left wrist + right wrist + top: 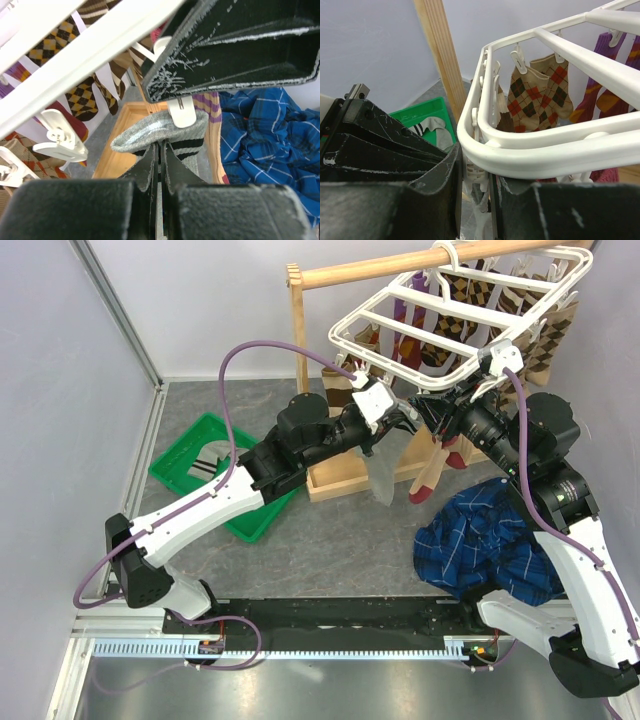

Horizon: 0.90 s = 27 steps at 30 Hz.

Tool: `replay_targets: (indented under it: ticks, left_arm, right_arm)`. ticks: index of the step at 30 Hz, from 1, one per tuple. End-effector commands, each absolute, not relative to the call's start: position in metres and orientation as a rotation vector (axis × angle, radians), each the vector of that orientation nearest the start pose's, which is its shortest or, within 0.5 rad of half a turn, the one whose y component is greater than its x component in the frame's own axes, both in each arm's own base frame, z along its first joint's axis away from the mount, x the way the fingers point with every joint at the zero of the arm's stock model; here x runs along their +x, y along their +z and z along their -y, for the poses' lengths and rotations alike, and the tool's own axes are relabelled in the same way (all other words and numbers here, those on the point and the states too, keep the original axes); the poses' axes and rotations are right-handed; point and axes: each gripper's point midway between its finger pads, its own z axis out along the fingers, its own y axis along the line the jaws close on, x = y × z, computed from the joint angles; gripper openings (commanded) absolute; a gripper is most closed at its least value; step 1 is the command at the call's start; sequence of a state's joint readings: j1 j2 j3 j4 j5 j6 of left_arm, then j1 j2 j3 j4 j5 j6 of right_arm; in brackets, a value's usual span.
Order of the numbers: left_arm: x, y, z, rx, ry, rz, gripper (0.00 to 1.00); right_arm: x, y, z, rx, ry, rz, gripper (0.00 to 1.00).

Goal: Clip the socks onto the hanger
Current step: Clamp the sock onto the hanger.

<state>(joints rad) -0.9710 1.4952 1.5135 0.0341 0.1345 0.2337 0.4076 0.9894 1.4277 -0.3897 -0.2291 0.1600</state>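
One grey sock [150,131] pinched in left gripper [160,147]

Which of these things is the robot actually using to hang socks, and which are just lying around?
Job: grey sock, white hanger, clip, tan sock, spare sock in green bin.
Lying about: blue plaid cloth, argyle socks, wooden stand.

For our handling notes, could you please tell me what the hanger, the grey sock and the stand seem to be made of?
The hanger looks like white plastic: smooth, slightly glossy moulded bars. The grey sock looks like soft knit fabric, matte, with a ribbed cuff and dark stripes; the fibre cannot be told. The stand appears to be light wood with visible grain and a matte finish.
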Motion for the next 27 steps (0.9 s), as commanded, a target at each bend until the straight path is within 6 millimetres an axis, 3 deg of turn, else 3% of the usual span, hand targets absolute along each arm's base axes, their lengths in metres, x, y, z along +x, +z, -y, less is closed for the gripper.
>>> replay_targets:
  ticks: [1, 27]
  left_arm:
    - [0.262, 0.457, 0.407, 0.91, -0.677, -1.098, 0.02]
    - [0.264, 0.441, 0.402, 0.885, -0.671, -1.133, 0.02]
  right_arm:
    - [0.268, 0.447, -0.171, -0.407, 0.641, -1.571, 0.0]
    - [0.27, 0.457, -0.16, -0.344, 0.597, -1.554, 0.0]
